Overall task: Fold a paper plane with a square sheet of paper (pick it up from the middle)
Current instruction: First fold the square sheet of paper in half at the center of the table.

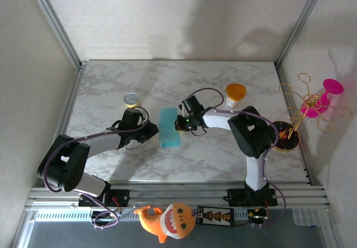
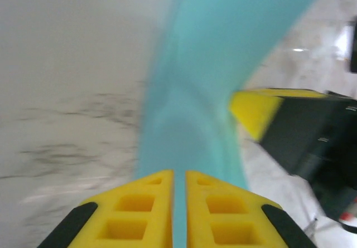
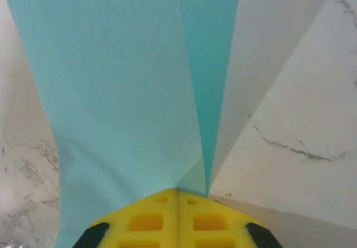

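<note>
Paper sheet (image 1: 170,128), teal, folded narrow, mid-table between my arms. Left gripper (image 2: 179,175) slightly open at one edge, right gripper (image 3: 177,191) clamped on opposite edge. Yellow can (image 1: 131,99) and orange cup (image 1: 235,92) sit behind, well apart from the paper.

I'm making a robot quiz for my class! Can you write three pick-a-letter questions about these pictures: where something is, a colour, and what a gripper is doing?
1. Where is the sheet of paper?
A. Between the left gripper and right gripper
B. In a far corner
C. By the arm bases

2. What colour are the gripper fingers?
A. Red
B. Yellow
C. Green

3. What is the right gripper doing?
A. Wide open
B. Holding nothing
C. Shut on the paper

Answers:
1 A, a gripper meets it from each side.
2 B, both wrist views show yellow fingers.
3 C, its fingers pinch the teal sheet.
</note>
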Tool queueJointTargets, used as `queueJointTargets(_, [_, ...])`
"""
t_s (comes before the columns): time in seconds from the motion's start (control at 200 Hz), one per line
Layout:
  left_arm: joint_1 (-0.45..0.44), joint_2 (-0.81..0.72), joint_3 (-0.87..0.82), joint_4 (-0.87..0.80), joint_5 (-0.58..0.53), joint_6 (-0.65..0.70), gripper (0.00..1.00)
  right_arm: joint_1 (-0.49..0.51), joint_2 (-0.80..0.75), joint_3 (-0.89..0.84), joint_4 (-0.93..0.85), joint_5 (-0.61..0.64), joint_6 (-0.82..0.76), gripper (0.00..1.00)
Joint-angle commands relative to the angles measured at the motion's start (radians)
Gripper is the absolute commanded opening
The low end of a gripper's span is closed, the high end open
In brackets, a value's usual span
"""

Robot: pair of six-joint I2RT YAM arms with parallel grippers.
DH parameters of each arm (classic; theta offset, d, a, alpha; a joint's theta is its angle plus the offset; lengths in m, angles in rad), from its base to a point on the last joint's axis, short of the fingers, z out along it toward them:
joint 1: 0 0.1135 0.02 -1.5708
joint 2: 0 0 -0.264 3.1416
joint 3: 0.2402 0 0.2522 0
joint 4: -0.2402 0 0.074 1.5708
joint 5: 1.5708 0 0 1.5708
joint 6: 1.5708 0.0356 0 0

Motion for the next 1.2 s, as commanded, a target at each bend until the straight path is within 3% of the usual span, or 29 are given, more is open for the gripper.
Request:
queueJointTargets(0.0, [-0.056,0.046,0.057,0.043,0.035,-0.031,0.13,-0.019,0.199,-0.118,-0.266,0.296,-0.01,0.0])
queueJointTargets(0.19, [-0.087,0.187,0.045,0.106,0.043,-0.075,0.1,-0.019,0.199,-0.121,-0.265,0.292,-0.006,0.0])
queueJointTargets(0.391, [-0.088,0.182,-0.065,0.13,0.045,-0.094,0.1,-0.019,0.194,-0.132,-0.261,0.289,0.005,0.0])
queueJointTargets(0.611, [-0.087,0.108,-0.12,-0.19,-0.038,0.066,0.1,-0.019,0.201,-0.135,-0.254,0.29,0.003,0.0])
queueJointTargets(0.906, [-0.094,-0.034,-0.042,-0.36,-0.053,0.151,0.1,-0.019,0.204,-0.13,-0.255,0.297,-0.001,0.0])
queueJointTargets(1.197, [-0.12,-0.006,0.051,-0.169,-0.049,0.047,0.09,-0.019,0.205,-0.133,-0.253,0.294,0.003,0.0])
